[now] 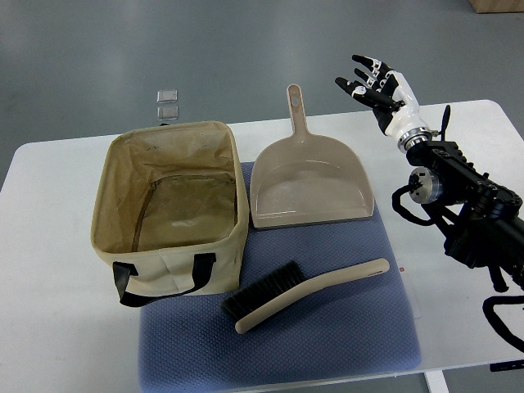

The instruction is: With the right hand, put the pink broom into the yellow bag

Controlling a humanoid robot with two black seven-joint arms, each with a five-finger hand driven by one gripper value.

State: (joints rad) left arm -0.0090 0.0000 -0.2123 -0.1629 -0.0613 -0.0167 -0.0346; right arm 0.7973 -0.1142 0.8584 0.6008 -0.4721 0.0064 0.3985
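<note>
1. The broom [304, 294] lies flat on the blue mat [360, 336], just in front of the bag [169, 213], its dark bristles pointing toward the bag's front corner and its pale handle angled away to the right.
2. The bag stands upright and open on the white table [49, 246], its black strap [155, 278] hanging down the front wall; nothing shows inside it.
3. The dustpan [309, 184] rests just right of the bag, beyond the broom; the two do not touch.
4. The right hand [374, 82] hovers above the table's far edge, well right of the bag, fingers spread wide and holding nothing.
5. The broom is well apart from the hand, with the dustpan between them.
6. Judgement: the step in hand is the reach. It would go best by passing the hand clear of the dustpan and closing on the bare handle, away from the bristles, so the broom lifts level and can enter the bag bristles first.
7. The left arm is not visible.
</note>
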